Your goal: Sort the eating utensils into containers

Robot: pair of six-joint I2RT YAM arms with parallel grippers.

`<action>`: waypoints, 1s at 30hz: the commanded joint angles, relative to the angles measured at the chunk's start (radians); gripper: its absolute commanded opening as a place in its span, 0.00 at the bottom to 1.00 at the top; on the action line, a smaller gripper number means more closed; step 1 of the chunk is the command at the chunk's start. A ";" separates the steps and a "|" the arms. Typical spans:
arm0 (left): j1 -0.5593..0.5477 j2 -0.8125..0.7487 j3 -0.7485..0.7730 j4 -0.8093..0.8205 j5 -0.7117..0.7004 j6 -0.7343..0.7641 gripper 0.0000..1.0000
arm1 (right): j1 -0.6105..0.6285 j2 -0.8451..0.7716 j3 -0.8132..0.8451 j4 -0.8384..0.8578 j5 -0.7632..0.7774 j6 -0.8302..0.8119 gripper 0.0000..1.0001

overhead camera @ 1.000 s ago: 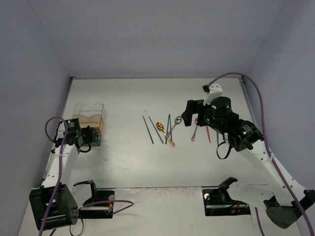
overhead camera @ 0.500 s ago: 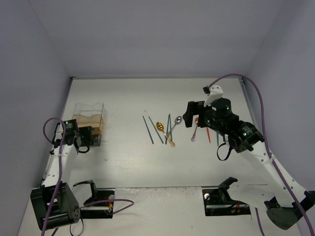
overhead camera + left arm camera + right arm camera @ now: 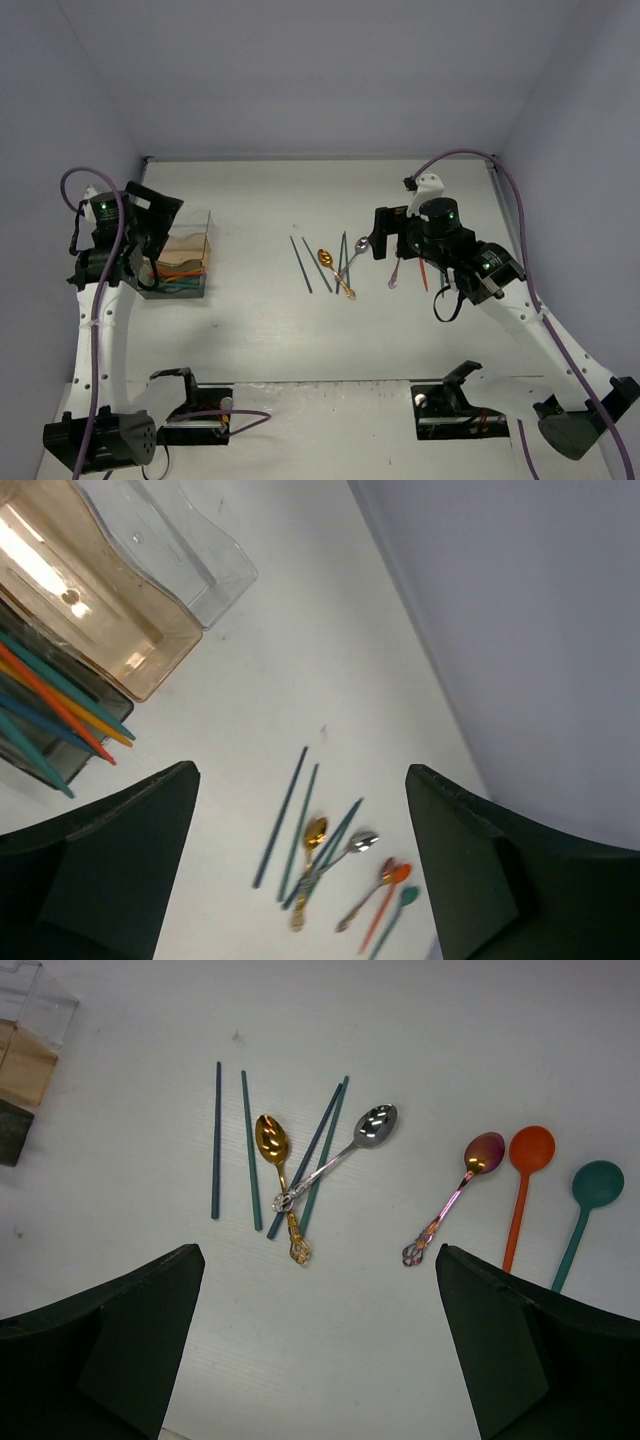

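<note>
Silver spoon (image 3: 345,1148) looks light, stiff and slick, best pinched mid-handle; my right gripper (image 3: 315,1260) and left gripper (image 3: 300,775) both gape empty.

Robotics lab test cell. Plain white surface (image 3: 250,330) boxed in by bare pale lilac walls (image 3: 300,80) at 9, 12 and 3 o'clock. 2 white arms, left arm (image 3: 100,300) and right arm (image 3: 530,320), bolted on dark bases (image 3: 100,445) at 6 o'clock, trailing purple cables (image 3: 522,200), green status lights (image 3: 101,208) lit on the joints. Loose coloured utensils (image 3: 340,262) laid out near centre toward 1 o'clock; clear box (image 3: 200,225) at 9 o'clock.
</note>
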 commanded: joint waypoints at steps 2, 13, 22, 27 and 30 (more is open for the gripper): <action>-0.269 0.064 0.110 -0.103 -0.084 0.259 0.85 | -0.021 0.062 -0.001 0.041 -0.027 0.008 1.00; -0.779 0.485 0.237 -0.106 -0.373 0.091 0.85 | -0.035 0.025 -0.065 0.041 0.022 0.056 1.00; -0.882 0.819 0.398 -0.100 -0.382 -0.050 0.82 | -0.042 -0.046 -0.110 0.031 0.004 0.069 1.00; -0.888 0.901 0.407 -0.102 -0.380 -0.120 0.72 | -0.045 -0.079 -0.124 0.022 -0.012 0.064 1.00; -0.887 0.920 0.383 -0.099 -0.386 -0.162 0.66 | -0.045 -0.093 -0.128 0.015 -0.011 0.053 1.00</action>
